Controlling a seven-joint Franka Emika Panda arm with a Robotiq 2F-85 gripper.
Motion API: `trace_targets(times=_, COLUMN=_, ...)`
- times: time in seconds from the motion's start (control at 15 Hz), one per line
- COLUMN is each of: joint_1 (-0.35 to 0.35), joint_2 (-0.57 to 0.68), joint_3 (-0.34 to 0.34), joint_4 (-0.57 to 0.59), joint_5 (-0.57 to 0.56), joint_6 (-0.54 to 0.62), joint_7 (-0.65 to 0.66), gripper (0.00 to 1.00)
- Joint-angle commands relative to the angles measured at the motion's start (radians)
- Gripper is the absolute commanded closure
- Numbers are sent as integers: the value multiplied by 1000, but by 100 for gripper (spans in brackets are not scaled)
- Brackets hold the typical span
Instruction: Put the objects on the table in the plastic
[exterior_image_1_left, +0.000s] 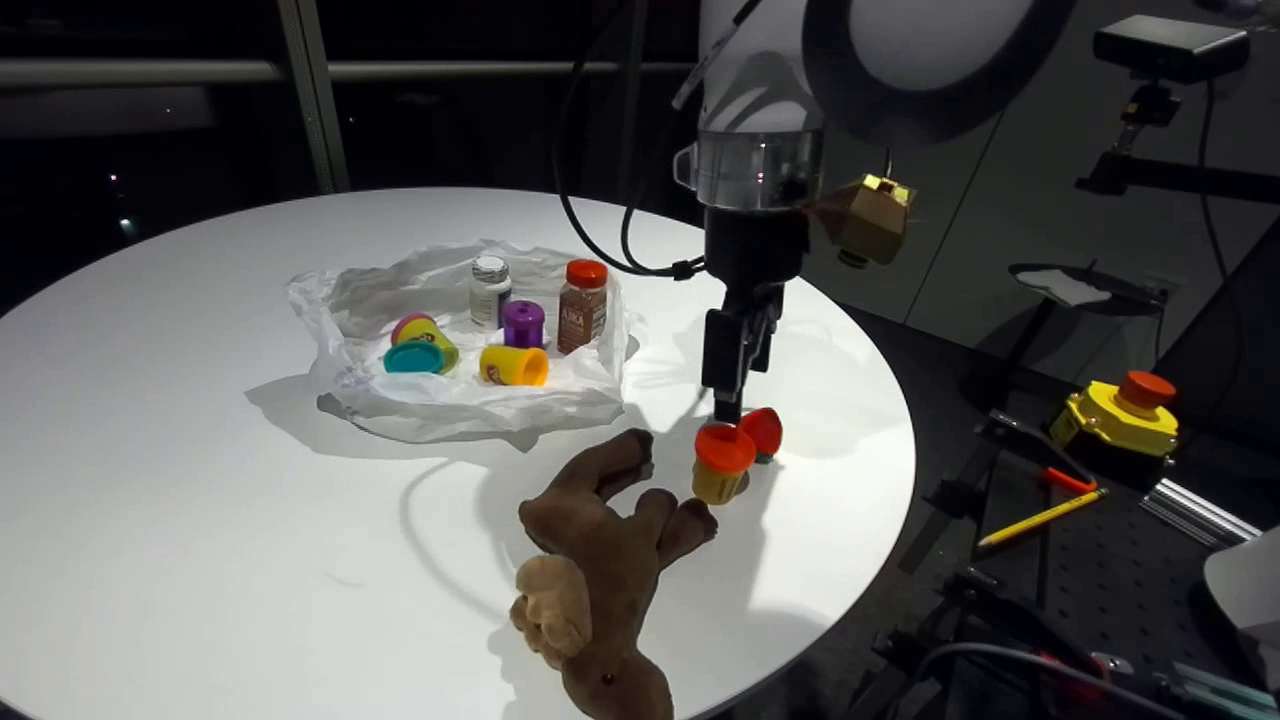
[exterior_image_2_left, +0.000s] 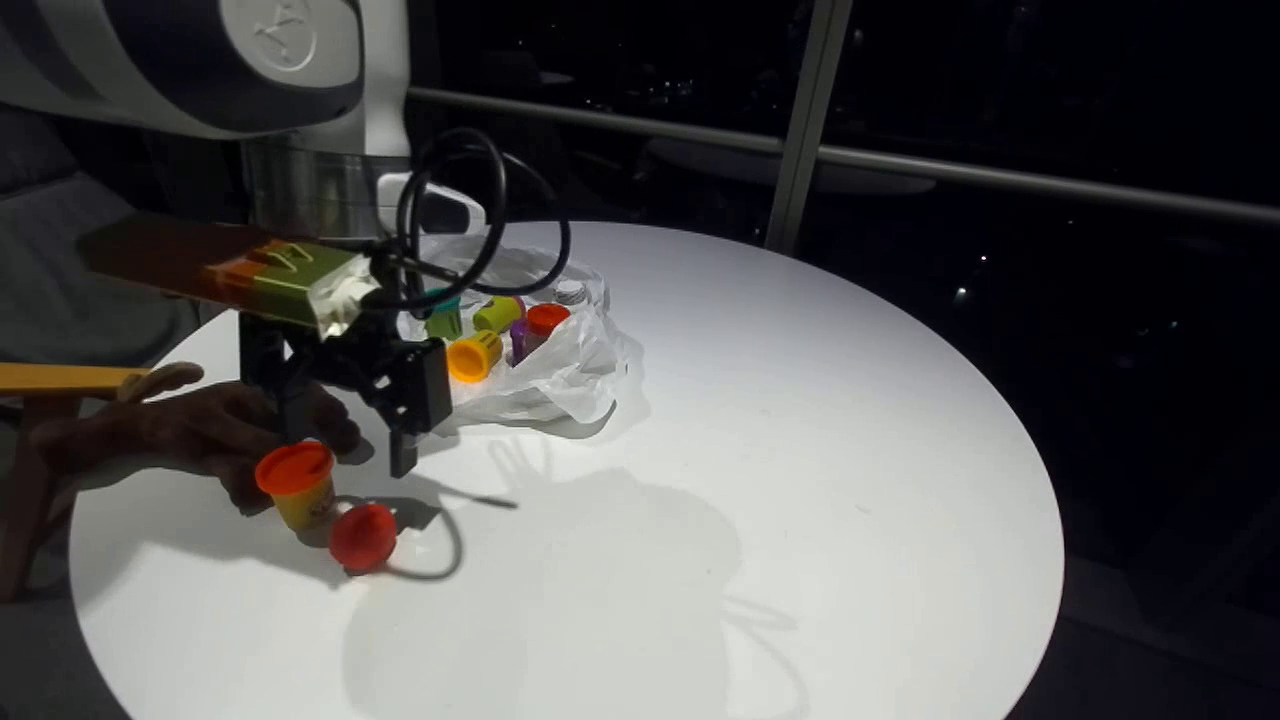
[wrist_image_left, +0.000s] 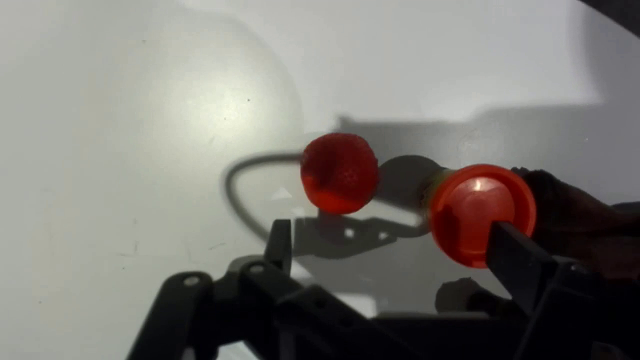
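Observation:
On the white table (exterior_image_1_left: 250, 520) stands a yellow cup with an orange lid (exterior_image_1_left: 722, 480). Close beside it sits a small red rounded object (exterior_image_2_left: 364, 537). My gripper (wrist_image_left: 390, 227) is open above them with nothing between its fingers; in the wrist view one fingertip overlaps the orange lid (wrist_image_left: 475, 215). The brown plush animal (exterior_image_1_left: 610, 550) lies on its side, legs toward the cup. The plastic (exterior_image_1_left: 450, 415) is spread open, holding a white bottle (exterior_image_1_left: 490, 295), a red-capped bottle (exterior_image_1_left: 582, 310), a purple cup (exterior_image_1_left: 523, 325), a yellow-orange cup (exterior_image_1_left: 513, 366) and a teal piece (exterior_image_1_left: 414, 357).
Cables (exterior_image_2_left: 500, 220) loop beside the wrist, and an orange-gold block (exterior_image_2_left: 290, 280) is mounted there. The table's rim curves close past the cup. Beyond it are a yellow box with a red button (exterior_image_1_left: 1120, 415) and a pencil (exterior_image_1_left: 1040, 518).

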Motion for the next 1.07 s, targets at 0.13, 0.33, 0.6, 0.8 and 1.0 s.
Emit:
trace_targets(times=0.13, joint_1=4, joint_2=-86, joint_3=62, joint_4=-144, joint_5=36, joint_6=134, joint_7=-85, gripper=0)
trace_targets(times=0.33, joint_1=4, joint_2=-77, joint_3=87, joint_4=-156, joint_5=42, joint_6=176, joint_7=-125, gripper=0)
trace_targets(times=0.6, joint_1=-4, joint_2=-40, joint_3=101, joint_4=-135, joint_5=35, joint_6=211, joint_7=-189, gripper=0)
trace_targets(times=0.8, joint_1=-8, joint_2=-15, joint_3=101, joint_4=-120, joint_5=29, joint_6=226, joint_7=-228, gripper=0)
trace_targets(times=1.0, joint_1=-18, joint_2=7, joint_3=108, joint_4=-110, joint_5=36, joint_6=228, joint_7=-272, gripper=0)
